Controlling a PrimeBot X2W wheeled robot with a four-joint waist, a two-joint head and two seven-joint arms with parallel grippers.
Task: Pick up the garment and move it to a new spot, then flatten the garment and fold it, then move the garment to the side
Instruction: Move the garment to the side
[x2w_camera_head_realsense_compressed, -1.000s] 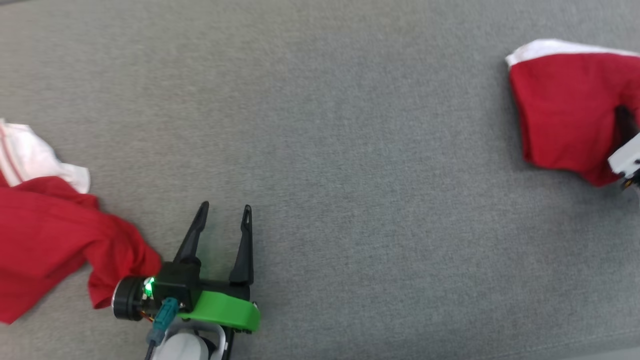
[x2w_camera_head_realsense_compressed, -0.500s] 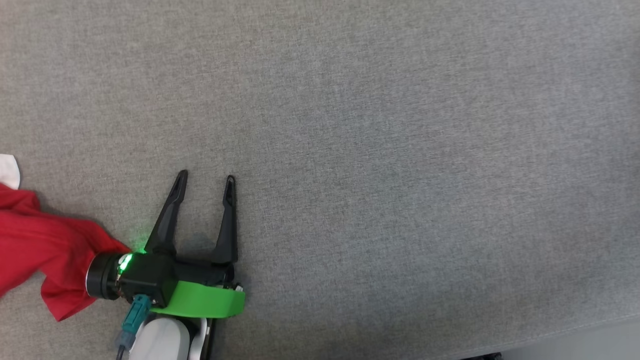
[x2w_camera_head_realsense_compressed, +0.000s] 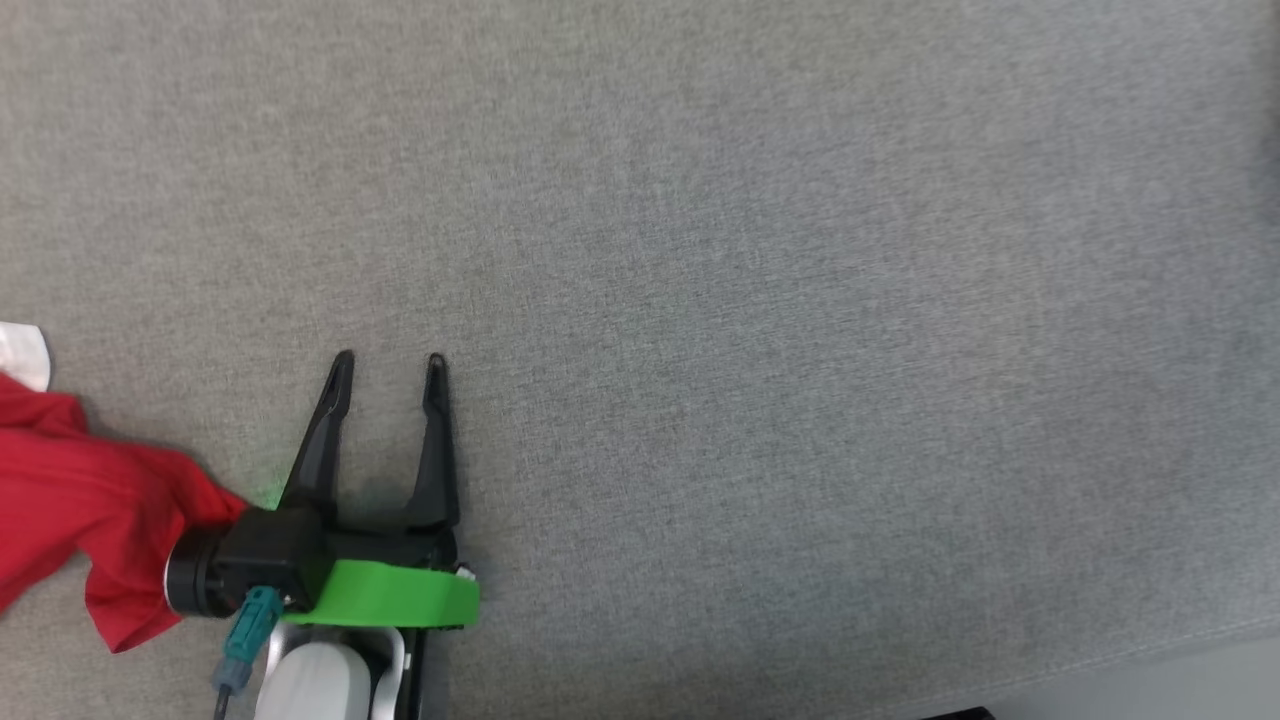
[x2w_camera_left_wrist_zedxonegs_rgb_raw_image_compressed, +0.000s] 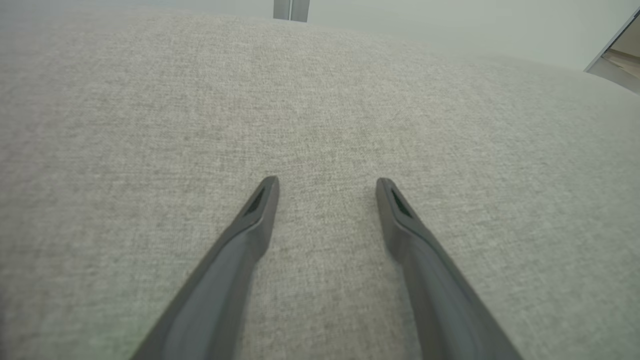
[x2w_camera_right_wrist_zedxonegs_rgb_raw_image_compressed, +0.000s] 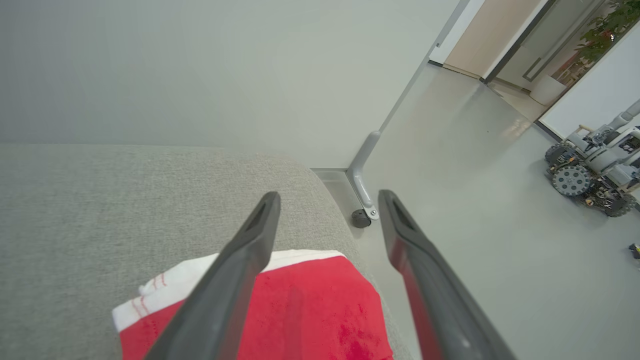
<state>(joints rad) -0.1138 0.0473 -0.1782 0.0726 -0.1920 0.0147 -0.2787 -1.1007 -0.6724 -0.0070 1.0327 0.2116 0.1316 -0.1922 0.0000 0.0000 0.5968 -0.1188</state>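
A folded red garment (x2w_camera_right_wrist_zedxonegs_rgb_raw_image_compressed: 320, 310) with a white band lies on the grey fabric surface (x2w_camera_right_wrist_zedxonegs_rgb_raw_image_compressed: 100, 210), close to its rounded edge. My right gripper (x2w_camera_right_wrist_zedxonegs_rgb_raw_image_compressed: 328, 196) hovers over it, open, with nothing between its fingers. In the head view my left gripper (x2w_camera_head_realsense_compressed: 390, 362) stands open at the lower left, fingers pointing up the picture over bare fabric. The left wrist view shows the same open fingers (x2w_camera_left_wrist_zedxonegs_rgb_raw_image_compressed: 260, 210) low above the grey surface (x2w_camera_left_wrist_zedxonegs_rgb_raw_image_compressed: 320, 100). A crumpled red cloth (x2w_camera_head_realsense_compressed: 80, 510) with a white scrap (x2w_camera_head_realsense_compressed: 20, 355) lies just left of the left wrist, touching its side.
Beyond the surface's edge in the right wrist view is pale floor (x2w_camera_right_wrist_zedxonegs_rgb_raw_image_compressed: 475, 200), a metal leg with a dark caster (x2w_camera_right_wrist_zedxonegs_rgb_raw_image_compressed: 361, 218), a grey wall, and a wheeled machine (x2w_camera_right_wrist_zedxonegs_rgb_raw_image_compressed: 590, 170) further off. The floor also shows at the head view's lower right corner (x2w_camera_head_realsense_compressed: 1150, 690).
The folded red garment and the right wrist, at the head view's right edge a second ago, have gone out of it. The picture has shifted; the crumpled cloth sits further left. Left gripper stays open.
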